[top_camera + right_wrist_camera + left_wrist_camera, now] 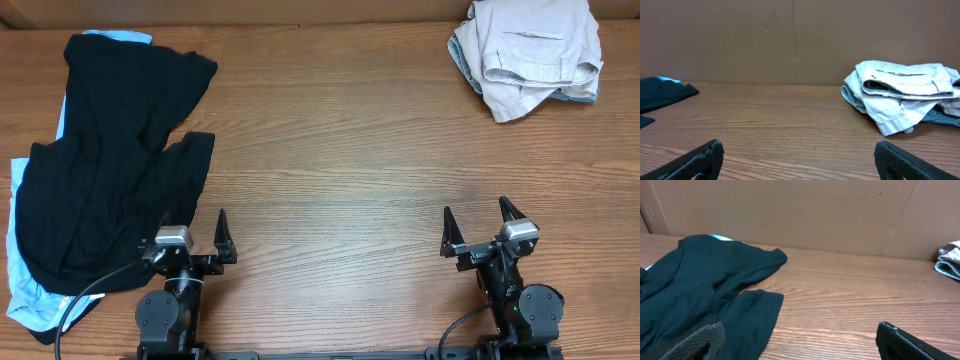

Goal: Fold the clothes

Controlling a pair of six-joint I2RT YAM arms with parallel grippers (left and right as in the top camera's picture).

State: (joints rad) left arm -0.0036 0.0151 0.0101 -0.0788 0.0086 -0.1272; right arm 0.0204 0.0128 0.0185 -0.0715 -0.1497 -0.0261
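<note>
Raised above the near edge of the tabletop (330, 150), the left gripper (193, 228) and right gripper (476, 212) both hold nothing, jaws spread wide. White shorts (530, 45) lie in a rumpled heap at the far right corner, on top of faded denim shorts (460, 50) whose edge shows beneath them, well apart from the right gripper. Black garment (110, 170) lies spread and creased along the left side, over a pale-blue garment (18, 270) that shows along its left edge. One left jaw sits over the black garment's near hem; contact cannot be determined
</note>
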